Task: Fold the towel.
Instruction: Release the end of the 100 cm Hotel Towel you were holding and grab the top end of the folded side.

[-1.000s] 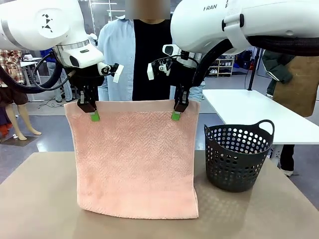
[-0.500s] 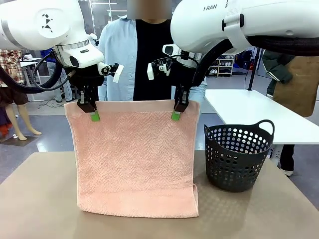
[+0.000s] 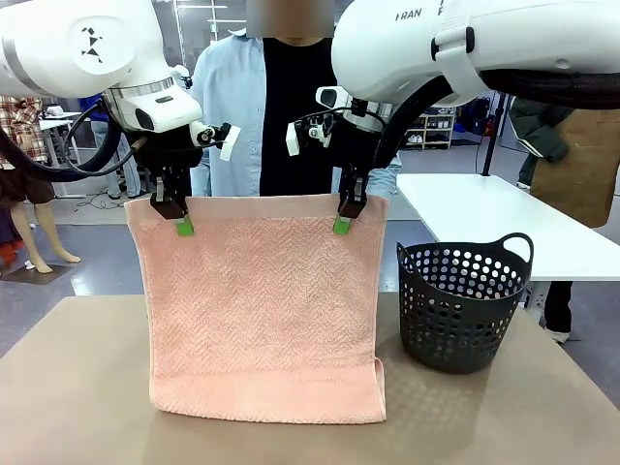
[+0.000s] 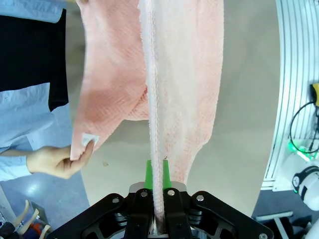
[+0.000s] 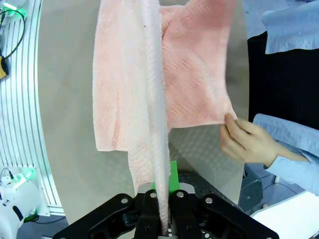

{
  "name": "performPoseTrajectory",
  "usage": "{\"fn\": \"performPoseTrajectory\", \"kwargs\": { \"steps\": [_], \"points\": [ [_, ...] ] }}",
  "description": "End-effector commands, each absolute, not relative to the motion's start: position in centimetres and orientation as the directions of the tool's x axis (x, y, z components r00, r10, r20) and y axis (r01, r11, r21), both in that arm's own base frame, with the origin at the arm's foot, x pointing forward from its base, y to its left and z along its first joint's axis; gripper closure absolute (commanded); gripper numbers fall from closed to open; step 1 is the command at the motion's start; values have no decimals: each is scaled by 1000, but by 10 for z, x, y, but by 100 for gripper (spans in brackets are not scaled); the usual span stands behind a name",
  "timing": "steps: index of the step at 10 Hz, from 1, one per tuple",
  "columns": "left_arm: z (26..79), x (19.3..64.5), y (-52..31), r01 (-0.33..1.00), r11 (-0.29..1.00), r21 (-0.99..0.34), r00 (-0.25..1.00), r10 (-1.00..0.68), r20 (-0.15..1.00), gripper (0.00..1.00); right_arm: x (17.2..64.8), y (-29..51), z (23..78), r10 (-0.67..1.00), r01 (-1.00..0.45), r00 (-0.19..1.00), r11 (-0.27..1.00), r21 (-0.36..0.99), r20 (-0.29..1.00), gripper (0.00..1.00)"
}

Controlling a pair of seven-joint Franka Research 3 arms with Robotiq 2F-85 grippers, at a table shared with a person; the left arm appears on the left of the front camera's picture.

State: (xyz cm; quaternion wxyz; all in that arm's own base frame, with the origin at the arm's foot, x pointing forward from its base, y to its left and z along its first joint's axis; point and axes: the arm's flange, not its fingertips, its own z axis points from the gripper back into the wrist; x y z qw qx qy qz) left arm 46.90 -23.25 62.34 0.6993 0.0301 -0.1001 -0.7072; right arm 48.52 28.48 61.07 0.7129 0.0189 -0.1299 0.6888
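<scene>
We have the towel (image 3: 262, 310) hanging spread out, on the robot's-left side of the dark basket (image 3: 463, 305).
The left gripper (image 3: 182, 221) is clamped on the towel's top edge at the corner far from the basket. The right gripper (image 3: 344, 218) is clamped on the same edge at the corner nearer the basket, and both sit above the basket's rim. The green pads are pressed onto the cloth with no gap. The lower hem is down near the basket's foot, at the table (image 3: 77, 387); we can't tell if it touches. The towel's side edge is near the basket but apart from it. In the wrist views cloth falls on both sides of the clamped edge. A person's hand (image 4: 57, 162) pinches one far corner and a second hand (image 5: 246, 144) pinches the other.
</scene>
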Motion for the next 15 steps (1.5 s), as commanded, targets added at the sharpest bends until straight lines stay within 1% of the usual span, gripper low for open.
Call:
{"fn": "performPoseTrajectory", "kwargs": {
  "steps": [1,14,15],
  "points": [
    [624,469,-232,983,-2,181,-22,-994,108,100,486,284,611,977,-987,13,47,-155,211,100],
    [624,469,-232,983,-2,181,-22,-994,108,100,486,284,611,977,-987,13,47,-155,211,100],
    [623,469,-233,983,-2,184,-20,-995,97,94,485,285,611,977,-987,17,50,-152,211,97]
  ]
}}
